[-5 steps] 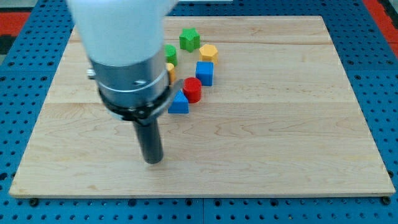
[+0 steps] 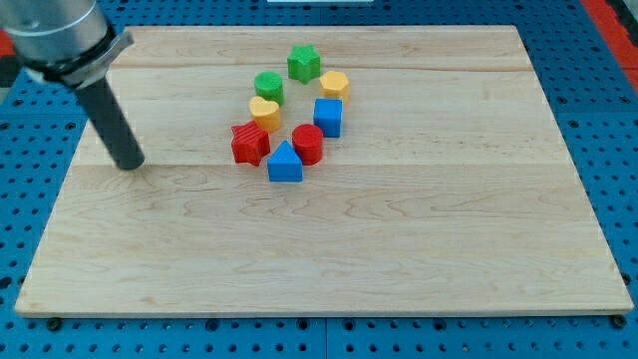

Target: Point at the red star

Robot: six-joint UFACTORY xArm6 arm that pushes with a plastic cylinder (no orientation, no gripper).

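Note:
The red star (image 2: pixel 250 143) lies left of the middle of the wooden board (image 2: pixel 399 239), at the left end of a ring of blocks. My tip (image 2: pixel 130 164) rests on the board near its left edge, well to the left of the red star and slightly lower in the view, apart from every block. The dark rod rises up and to the left out of the view.
Around the star: a yellow heart (image 2: pixel 265 111), green cylinder (image 2: pixel 268 86), green star (image 2: pixel 304 63), yellow hexagon (image 2: pixel 335 85), blue cube (image 2: pixel 328 117), red cylinder (image 2: pixel 308 144), blue triangle (image 2: pixel 285 164). A blue pegboard surrounds the board.
The arm has swung from the board's middle left to its far left. The tip moved left and up the view, uncovering the red star, yellow heart and green cylinder.

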